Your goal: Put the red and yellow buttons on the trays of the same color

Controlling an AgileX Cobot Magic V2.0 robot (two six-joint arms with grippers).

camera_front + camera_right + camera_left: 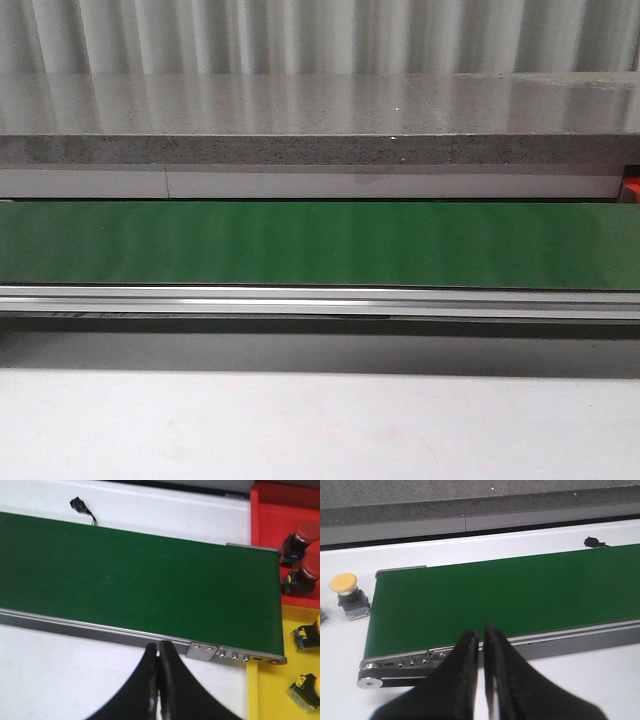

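already two red buttons (304, 551) in red tray (270, 515), two yellow buttons (307, 662) in yellow tray (262, 690).

The left gripper (481, 636) fills the lower middle of the frame, its two black fingers (465, 652) nearly together with only a thin slit between them and nothing held. Behind it a green conveyor belt (510, 595) runs across the frame, its metal end roller (370, 681) at lower left. At the left edge a yellow button (347, 595) on a grey base stands upright on the white table (470, 550), just beside the belt's end
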